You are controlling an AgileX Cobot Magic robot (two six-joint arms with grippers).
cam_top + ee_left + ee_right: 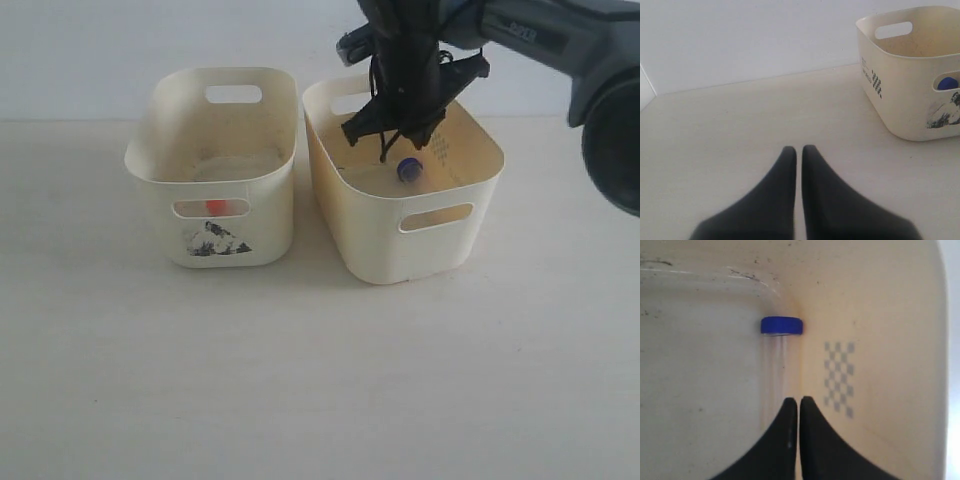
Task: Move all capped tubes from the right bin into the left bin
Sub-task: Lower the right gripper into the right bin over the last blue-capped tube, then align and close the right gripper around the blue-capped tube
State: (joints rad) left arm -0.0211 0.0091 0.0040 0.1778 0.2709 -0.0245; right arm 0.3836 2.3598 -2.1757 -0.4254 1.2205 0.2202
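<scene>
The right bin (365, 245) holds a clear tube with a dark blue cap (409, 169). The right wrist view shows this tube (782, 326) lying along the foot of the bin's inner wall (890, 305), beside a faint dotted mark. My right gripper (386, 155) hangs inside this bin with its jaws shut and nothing between them, its tips (798, 400) well above the tube. An orange-red cap (215, 207) shows through the front slot of the left bin (270, 225). My left gripper (799, 149) is shut and empty over bare table, away from the left bin (900, 100).
The bins stand side by side on a pale table (300, 380) against a white wall. A blue item (947, 83) shows through the left bin's slot in the left wrist view. The right arm's dark body (560, 50) reaches in from the upper right.
</scene>
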